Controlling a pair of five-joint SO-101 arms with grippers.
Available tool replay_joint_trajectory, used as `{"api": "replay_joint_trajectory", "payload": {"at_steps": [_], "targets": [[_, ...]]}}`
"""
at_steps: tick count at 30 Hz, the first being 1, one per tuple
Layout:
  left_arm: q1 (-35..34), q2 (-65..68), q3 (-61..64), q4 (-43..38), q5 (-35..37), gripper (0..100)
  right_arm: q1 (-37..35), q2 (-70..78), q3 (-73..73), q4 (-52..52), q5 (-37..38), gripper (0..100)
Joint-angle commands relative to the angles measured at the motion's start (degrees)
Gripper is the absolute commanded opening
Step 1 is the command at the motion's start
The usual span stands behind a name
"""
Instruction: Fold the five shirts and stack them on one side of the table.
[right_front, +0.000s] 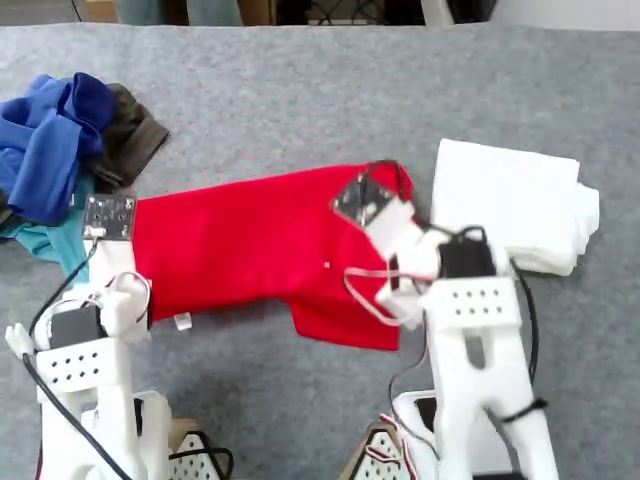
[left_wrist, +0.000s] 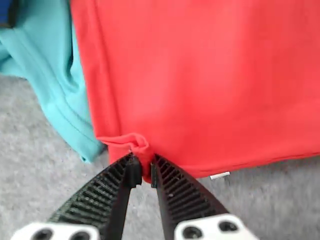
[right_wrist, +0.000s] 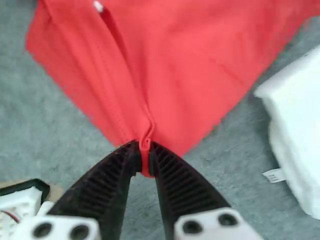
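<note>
Grey, felt-like table (right_front: 300, 80) with a red shirt (right_front: 250, 250) spread flat across the middle of the high view, long axis running left to right. The left pincer (left_wrist: 142, 172) is pressed together on a small ruck of cloth at the shirt's left end. The right pincer (right_wrist: 145, 160) is pressed together on a narrow pleat at its right end.

The step in hand appears to be a fold of the red shirt, with both ends gripped. Both bites look shallow, so the ends are best raised together and level, with the cloth kept lightly taut between them. The held edge can then be carried over to meet the opposite edge squarely. A teal shirt (left_wrist: 45, 75) touches the red edge by the left grip and could be dragged along. A folded white shirt (right_front: 510, 200) lies just beside the right end and should not be nudged.

The table's nap seems likely to cling to sliding cloth, which favours lifting over dragging. A blue shirt (right_front: 50, 140) and a dark shirt (right_front: 135, 140) lie heaped at the upper left. Beyond the table's far edge, at the top of the frame, the room is indistinct.
</note>
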Motion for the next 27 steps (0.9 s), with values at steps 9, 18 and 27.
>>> {"api": "replay_joint_trajectory", "payload": {"at_steps": [9,18,27], "targets": [[-5.32,-0.79,-0.66,1.67,4.75,21,0.88,-10.59,9.45,-2.73,5.98,7.4],[-12.79,-0.79,-23.69,15.56,4.04,18,2.73,-14.11,-1.01,-0.88,5.71,19.9],[0.13,12.84,-22.81,-1.32,17.58,6,-11.16,6.55,-5.05,-13.98,-9.14,1.6]]}}
